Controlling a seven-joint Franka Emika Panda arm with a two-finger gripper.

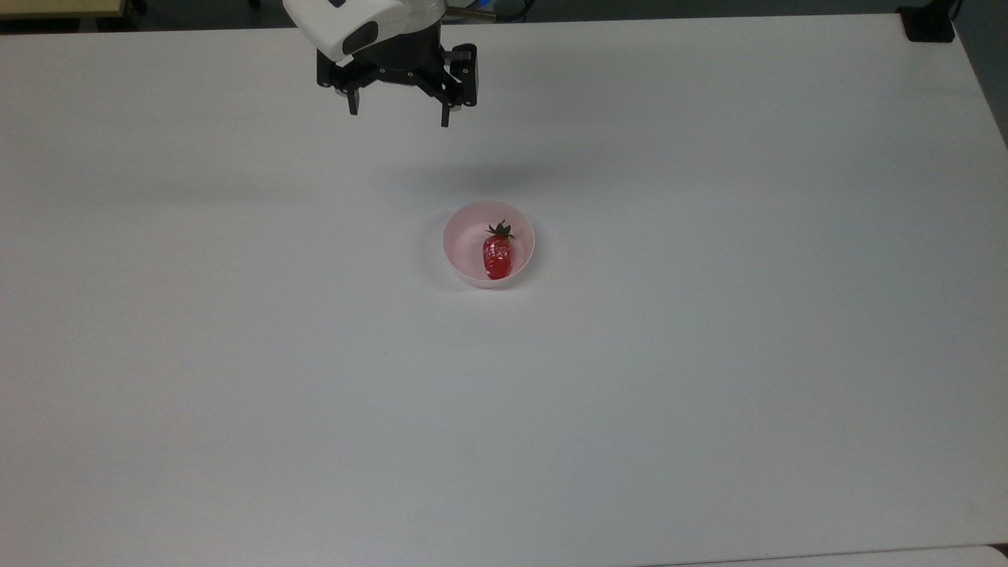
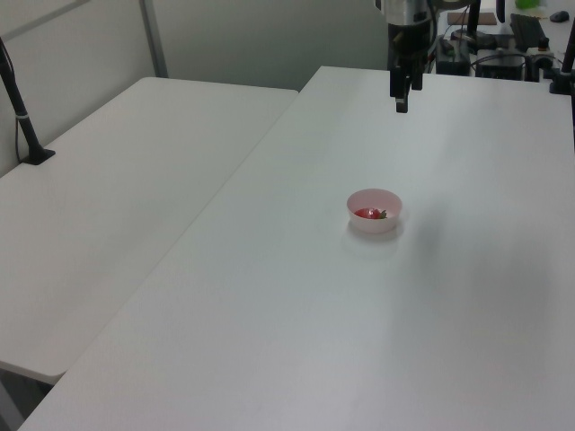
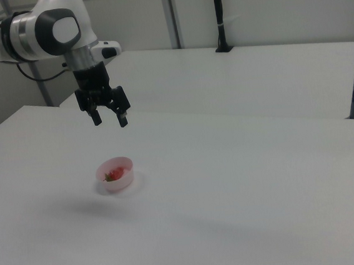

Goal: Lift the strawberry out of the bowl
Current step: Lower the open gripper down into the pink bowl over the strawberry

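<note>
A small pale pink bowl [image 1: 465,253] sits near the middle of the white table, also seen as the bowl [image 2: 375,197] and the bowl [image 3: 123,178]. Inside it lies a glossy red strawberry [image 1: 497,255] with its green cap toward the top view's upper edge; the strawberry [image 2: 367,214] and the strawberry [image 3: 114,173] peek over the rim. My gripper [image 1: 399,114] hangs open and empty well above the table, up and to the left of the bowl in the top view. The gripper [image 3: 108,119] is above the bowl in the right view, and the gripper [image 2: 402,101] beyond it in the left view.
The white table [image 1: 709,354] spreads widely around the bowl. A second white table [image 2: 117,197] adjoins it on the left view's left, with a black post [image 2: 22,112] clamped at its edge. Cables and equipment [image 2: 512,40] crowd the far end.
</note>
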